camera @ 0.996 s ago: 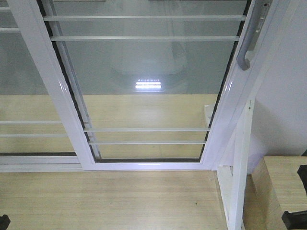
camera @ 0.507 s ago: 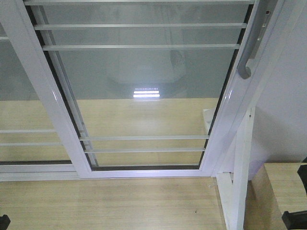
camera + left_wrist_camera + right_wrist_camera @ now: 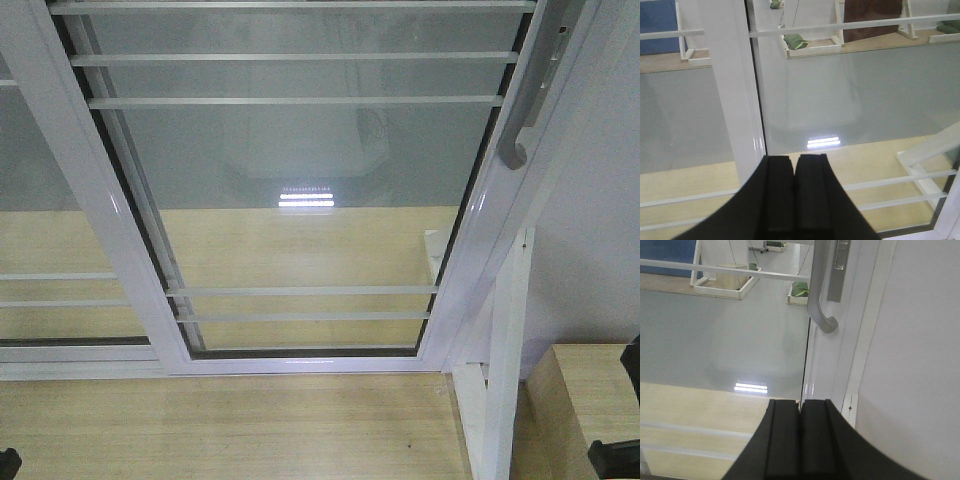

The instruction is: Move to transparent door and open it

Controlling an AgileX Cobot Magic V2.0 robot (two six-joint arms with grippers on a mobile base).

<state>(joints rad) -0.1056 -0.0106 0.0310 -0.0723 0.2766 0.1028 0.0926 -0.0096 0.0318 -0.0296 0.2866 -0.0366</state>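
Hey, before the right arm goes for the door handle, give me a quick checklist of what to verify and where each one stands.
1. Transparent door fills the front view: ok.
2. Handle visible to the right wrist camera: ok, it sits above the right gripper.
3. Right jaws open to take the handle: not ok, they are shut.
4. Right gripper at the handle: not ok, it is lower and apart from it.
5. Left gripper empty: ok, jaws shut on nothing.
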